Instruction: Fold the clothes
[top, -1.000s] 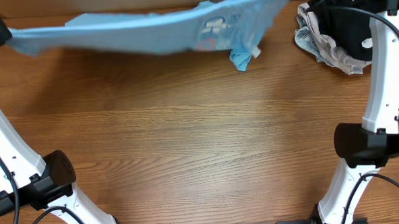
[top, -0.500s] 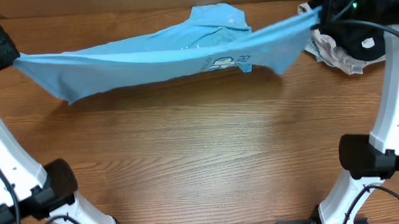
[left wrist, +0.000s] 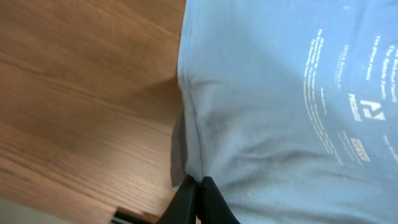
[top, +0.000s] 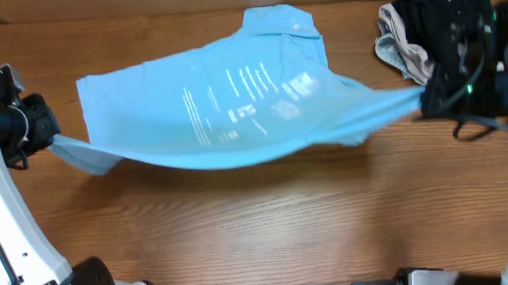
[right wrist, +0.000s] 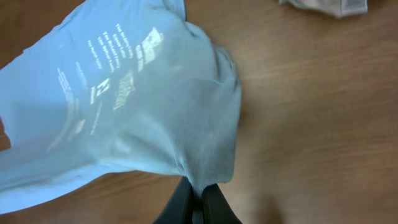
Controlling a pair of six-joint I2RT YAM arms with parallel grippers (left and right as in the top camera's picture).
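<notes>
A light blue T-shirt (top: 235, 105) with white print hangs stretched between my two grippers above the wooden table, its far part draped onto the table at the back. My left gripper (top: 48, 139) is shut on the shirt's left corner; in the left wrist view the fingers (left wrist: 198, 186) pinch the hem of the shirt (left wrist: 280, 93). My right gripper (top: 424, 101) is shut on the right corner; in the right wrist view the fingers (right wrist: 198, 190) pinch a bunched fold of the shirt (right wrist: 124, 99).
A pile of other clothes (top: 405, 50), beige, patterned and black, lies at the back right of the table; its edge shows in the right wrist view (right wrist: 329, 6). Bare wooden table (top: 266, 219) lies in front of the shirt.
Both grippers have pulled the shirt toward the front of the table. The shirt has spread out flatter and its printed side now faces up.
</notes>
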